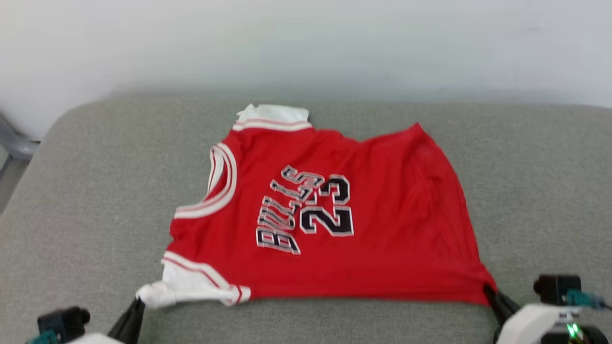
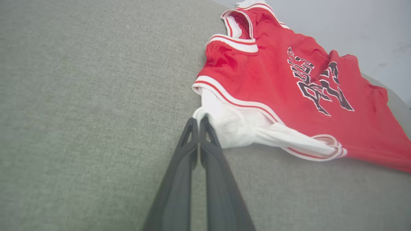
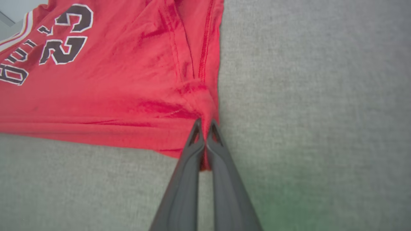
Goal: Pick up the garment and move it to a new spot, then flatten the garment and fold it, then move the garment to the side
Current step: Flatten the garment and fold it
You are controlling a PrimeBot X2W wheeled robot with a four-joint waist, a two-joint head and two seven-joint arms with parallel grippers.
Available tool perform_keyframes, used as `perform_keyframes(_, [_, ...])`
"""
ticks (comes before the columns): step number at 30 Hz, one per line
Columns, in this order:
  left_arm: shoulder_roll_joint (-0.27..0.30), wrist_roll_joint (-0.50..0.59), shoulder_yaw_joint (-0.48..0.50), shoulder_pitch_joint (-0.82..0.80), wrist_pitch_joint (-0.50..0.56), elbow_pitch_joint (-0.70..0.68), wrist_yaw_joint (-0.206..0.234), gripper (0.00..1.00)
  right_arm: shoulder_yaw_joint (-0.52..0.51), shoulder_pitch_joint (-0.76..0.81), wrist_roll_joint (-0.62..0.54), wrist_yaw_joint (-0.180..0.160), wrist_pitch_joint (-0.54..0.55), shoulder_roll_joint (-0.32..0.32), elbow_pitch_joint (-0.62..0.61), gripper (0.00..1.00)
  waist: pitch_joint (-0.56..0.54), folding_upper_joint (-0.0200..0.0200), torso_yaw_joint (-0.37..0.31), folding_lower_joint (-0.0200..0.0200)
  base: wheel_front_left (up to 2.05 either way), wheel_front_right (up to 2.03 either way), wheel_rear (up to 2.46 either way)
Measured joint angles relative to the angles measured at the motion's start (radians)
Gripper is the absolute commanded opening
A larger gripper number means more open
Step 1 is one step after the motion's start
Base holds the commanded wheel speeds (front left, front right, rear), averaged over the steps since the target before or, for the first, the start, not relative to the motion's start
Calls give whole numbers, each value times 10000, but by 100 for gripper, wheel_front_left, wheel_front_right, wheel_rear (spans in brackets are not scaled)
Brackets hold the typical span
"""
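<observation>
The garment (image 1: 334, 224), a red jersey with white sleeves and "BULLS 23" lettering, lies spread on the grey cushion (image 1: 86, 215), collar toward the left. My left gripper (image 1: 138, 302) is shut on the bunched white sleeve at the jersey's near left corner; in the left wrist view the gripper (image 2: 199, 120) pinches that white cloth (image 2: 231, 128). My right gripper (image 1: 487, 289) is shut on the red hem corner at the near right; the right wrist view has the gripper (image 3: 204, 123) clamped on the red fabric (image 3: 128, 80), which is pulled taut along the near edge.
The grey cushion runs wide on both sides of the jersey, with bare fabric at the far left and right (image 1: 540, 181). A pale wall (image 1: 306, 43) stands behind it. A grey frame part (image 1: 14, 143) shows past the cushion's left edge.
</observation>
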Motion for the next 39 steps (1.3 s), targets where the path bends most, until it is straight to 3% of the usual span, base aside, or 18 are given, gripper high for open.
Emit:
perform_keyframes(11, [380,-359,56,2462,234,-2119,1179,0,-1553,3473,-828,-4,1432,859,-3315,0,-687,0,74,0,0,0,0])
perform_keyframes(18, [711,-205,23,2107,673,-3007,1352,0,-2100,3940,-1218,-17,2063,1292,-4706,0,-544,0,256,2,0,0,0])
perform_keyframes(27, [660,307,-240,-412,1197,-2594,681,0,-1833,2180,-1797,-21,2309,1275,-5269,0,291,0,162,5,0,0,0])
perform_keyframes(39, [102,602,-533,-2980,1258,-470,-477,0,-1336,-241,-1956,-21,1985,1081,-3703,0,1832,-1,-20,6,0,0,0])
